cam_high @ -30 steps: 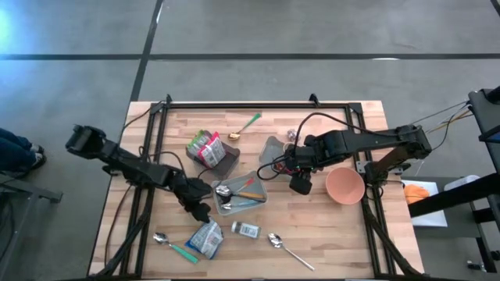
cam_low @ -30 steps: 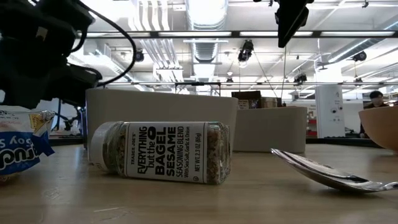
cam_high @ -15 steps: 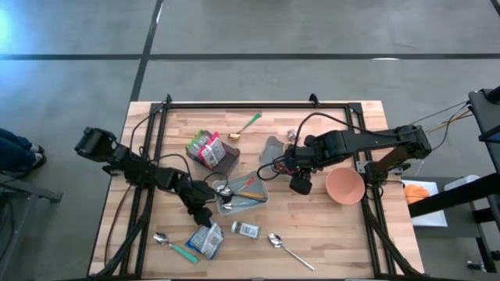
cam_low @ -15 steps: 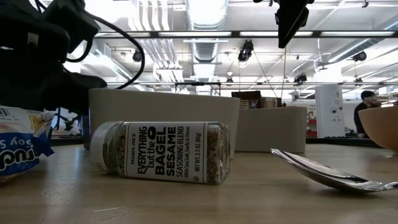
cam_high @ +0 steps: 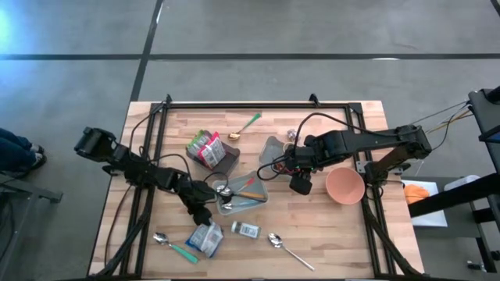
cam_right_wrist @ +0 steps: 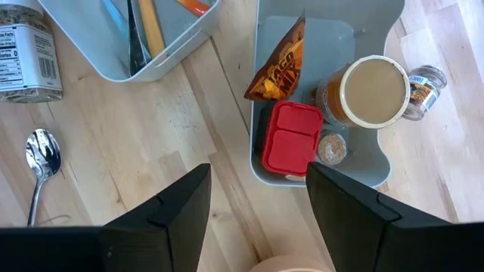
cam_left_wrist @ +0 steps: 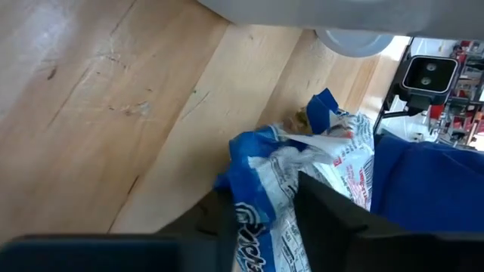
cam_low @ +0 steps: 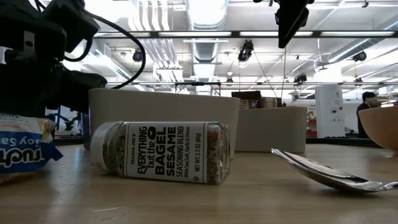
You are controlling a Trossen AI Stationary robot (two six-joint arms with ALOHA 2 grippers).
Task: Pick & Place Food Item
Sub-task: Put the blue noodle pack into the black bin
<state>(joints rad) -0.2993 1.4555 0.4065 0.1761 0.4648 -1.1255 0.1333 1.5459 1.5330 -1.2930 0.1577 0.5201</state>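
Left jaws are closing on the top edge of the blue snack bag (cam_left_wrist: 302,174), you can see both dark fingers (cam_left_wrist: 333,219) around the crinkled foil in the left wrist view. From above, the left gripper (cam_high: 201,218) sits right at the bag (cam_high: 206,239) near the front of the counter, just beside the grey utensil tray (cam_high: 251,195). The right gripper (cam_high: 300,183) hangs over the middle of the counter with its jaws apart and nothing in them, near the pink bowl (cam_high: 344,186).

Progress-wise I'd say this is early: the grab is still being made, and the bag is on the wood or barely off it, hard to tell which. Lifting, carrying and dropping it somewhere are all left. Where it's meant to go I can't say; maybe the grey bin (cam_right_wrist: 333,91) that already holds an orange chip packet (cam_right_wrist: 276,64), a red box (cam_right_wrist: 291,147) and a jar (cam_right_wrist: 370,91), but that's a guess.

The counter (cam_high: 328,242) is light butcher-block wood and pretty cluttered: a bagel seasoning bottle (cam_low: 163,152) on its side, a couple of spoons (cam_high: 284,246), a green-handled one (cam_high: 247,125) at the back, a pink and green packet (cam_high: 205,146). Around it is grey floor, and the low view shows a big open workspace with bright ceiling lights and a person (cam_low: 367,115) far off on the right
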